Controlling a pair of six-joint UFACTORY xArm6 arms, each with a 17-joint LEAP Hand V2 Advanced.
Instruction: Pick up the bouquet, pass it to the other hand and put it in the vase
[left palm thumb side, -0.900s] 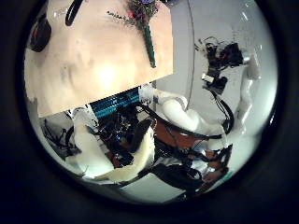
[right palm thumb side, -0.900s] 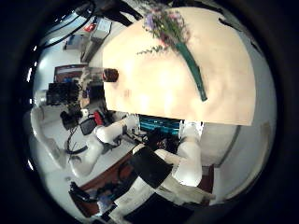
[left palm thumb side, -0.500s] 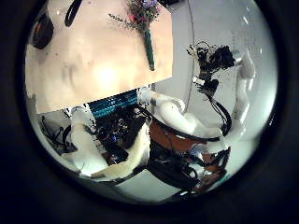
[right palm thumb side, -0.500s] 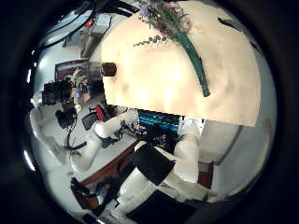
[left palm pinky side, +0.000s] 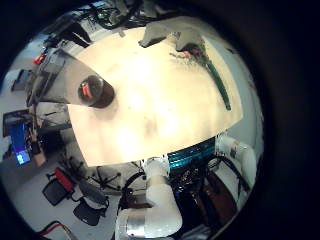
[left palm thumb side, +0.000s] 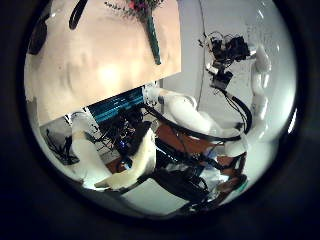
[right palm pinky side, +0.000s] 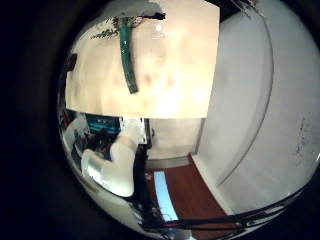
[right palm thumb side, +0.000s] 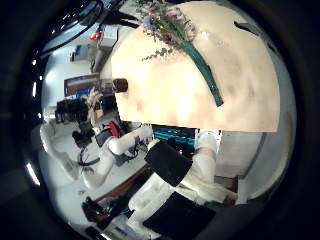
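The bouquet (right palm thumb side: 178, 28) lies flat on the table (right palm thumb side: 200, 100), its long stem (right palm thumb side: 206, 76) pointing towards the table edge. It also shows in the left little finger side palm view (left palm pinky side: 200, 55), the left thumb side palm view (left palm thumb side: 152, 35) and the right little finger side palm view (right palm pinky side: 127, 55). The vase (left palm pinky side: 95, 92) stands upright on the table, away from the bouquet, and also shows in the right thumb side palm view (right palm thumb side: 118, 86). My right hand (left palm thumb side: 225, 58) and left hand (right palm thumb side: 75, 108) are raised above the table, fingers relaxed, holding nothing.
The table (left palm pinky side: 160, 100) carries only the bouquet and the vase. Office chairs (left palm pinky side: 85, 195) and other gear stand on the floor beyond the table's edge. A plain wall (right palm pinky side: 250, 90) runs beside the table.
Both palm cameras have shifted a little, so both hands have moved slightly. The bouquet and the vase stay where they were on the table.
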